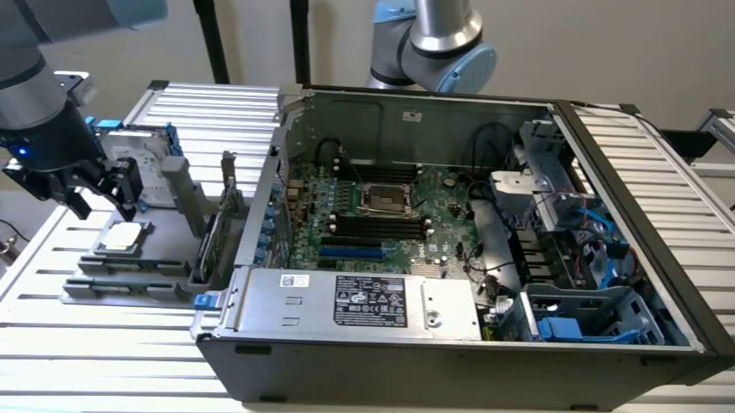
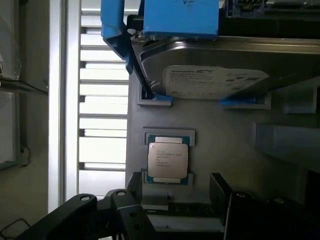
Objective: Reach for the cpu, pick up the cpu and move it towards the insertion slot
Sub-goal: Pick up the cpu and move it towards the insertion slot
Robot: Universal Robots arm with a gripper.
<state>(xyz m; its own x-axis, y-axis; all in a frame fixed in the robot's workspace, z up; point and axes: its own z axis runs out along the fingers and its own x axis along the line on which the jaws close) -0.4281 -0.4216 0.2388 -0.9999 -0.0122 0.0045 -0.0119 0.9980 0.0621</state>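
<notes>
Overhead, the gripper hangs spread wide and empty just above the cpu. The chip lies flat, metal face up, squared to the grey fixture, near its edge at the exterior view's left.

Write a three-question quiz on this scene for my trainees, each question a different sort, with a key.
1. True or false: the pincer grips the cpu.
2. The cpu lies: A) on the grey holder outside the computer case; B) inside the case; C) on the bare slats.
3. Which part with blue rails stands upright near the cpu?
Key: 1 false, the pincer hangs open and empty. 2 A. 3 the hard drive.
</notes>
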